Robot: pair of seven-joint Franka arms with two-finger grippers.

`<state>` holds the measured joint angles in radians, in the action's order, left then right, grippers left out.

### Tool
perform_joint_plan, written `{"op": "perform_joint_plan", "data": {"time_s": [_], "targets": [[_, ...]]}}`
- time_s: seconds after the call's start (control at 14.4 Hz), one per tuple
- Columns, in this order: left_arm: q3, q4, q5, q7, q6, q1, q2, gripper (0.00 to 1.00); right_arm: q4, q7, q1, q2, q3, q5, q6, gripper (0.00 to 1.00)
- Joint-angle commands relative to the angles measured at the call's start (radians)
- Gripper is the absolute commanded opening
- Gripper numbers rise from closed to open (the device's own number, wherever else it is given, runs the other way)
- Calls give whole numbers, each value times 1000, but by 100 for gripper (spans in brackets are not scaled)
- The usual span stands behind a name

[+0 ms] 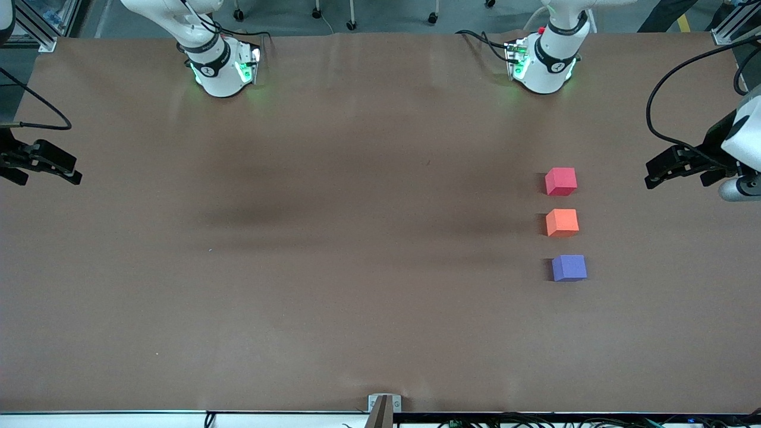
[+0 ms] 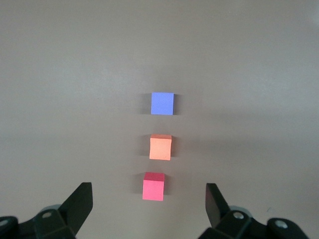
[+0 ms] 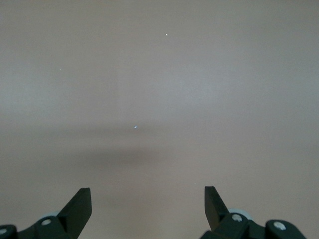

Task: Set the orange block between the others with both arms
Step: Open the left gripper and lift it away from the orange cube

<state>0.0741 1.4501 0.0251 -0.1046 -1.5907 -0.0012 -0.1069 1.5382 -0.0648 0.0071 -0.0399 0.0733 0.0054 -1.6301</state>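
Three small cubes stand apart in a row on the brown table (image 1: 333, 238), toward the left arm's end. The orange block (image 1: 562, 222) (image 2: 160, 147) is the middle one. The pinkish-red cube (image 1: 560, 181) (image 2: 153, 186) is farther from the front camera and the purple-blue cube (image 1: 569, 268) (image 2: 162, 103) is nearer. My left gripper (image 1: 653, 176) (image 2: 149, 191) hangs open and empty over the table's end beside the row, its camera looking along the cubes. Open too and holding nothing, my right gripper (image 1: 74, 172) (image 3: 147, 191) is over bare table at the right arm's end.
Both arm bases (image 1: 223, 68) (image 1: 544, 62) stand at the table's edge farthest from the front camera. A black cable (image 1: 660, 101) loops above the left arm's end. A small metal bracket (image 1: 384, 407) sits at the edge nearest the front camera.
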Motion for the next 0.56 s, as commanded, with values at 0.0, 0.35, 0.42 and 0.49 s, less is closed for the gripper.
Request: {"op": "perform_joint_plan", "data": {"time_s": [0.0,0.35,0.42,0.49], "targets": [[0,-34,-19,22,24,9,-5,100,17,0,-2,23,-4,-12,-2,100],[4,-33,-13,16,26,9,16,100,20,-3,-1,23,-4,-12,6,100],[4,-33,-8,16,26,7,15,100,20,-3,-1,23,-4,-12,6,100],[6,-33,-7,16,26,7,15,100,20,-3,-1,23,-4,-12,6,100]]}}
